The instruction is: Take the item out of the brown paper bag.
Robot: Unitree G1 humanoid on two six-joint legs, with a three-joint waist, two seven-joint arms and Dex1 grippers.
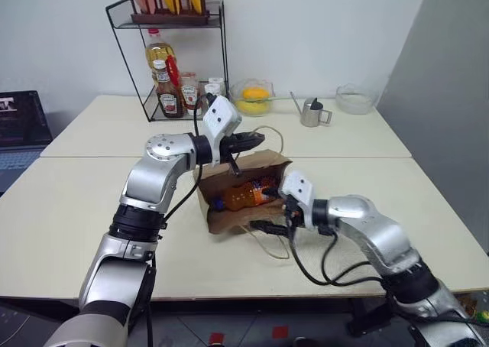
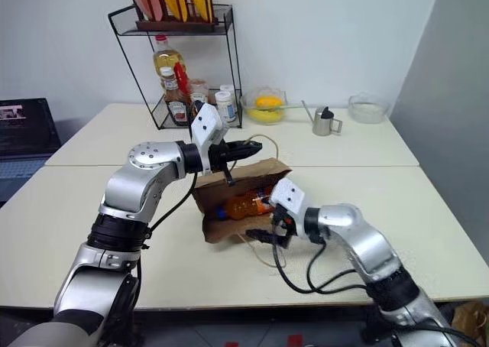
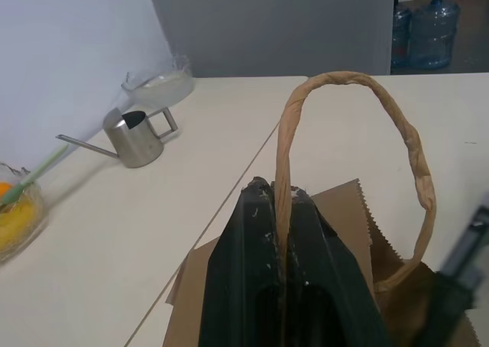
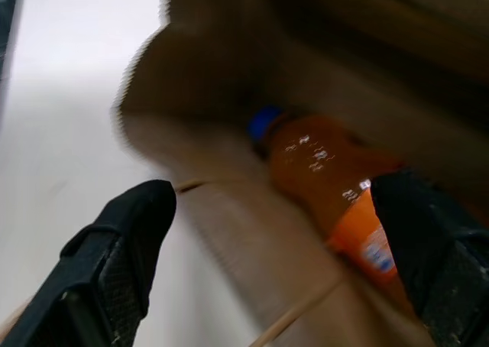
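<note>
I see the left gripper [image 3: 283,209] clamped on a cord handle [image 3: 412,156], holding the bag [image 1: 252,180] mouth open on the table [image 1: 69,202]. The bottle [image 1: 246,195] lies inside the bag. My right gripper [image 4: 283,263] is spread wide at the mouth, not touching the bottle.

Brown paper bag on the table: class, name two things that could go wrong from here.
1. The left end effector pinches only the thin cord handle; the brown paper bag could tear or slip.
2. The open right end effector might catch the bag's edge instead of the small orange soda bottle.
</note>
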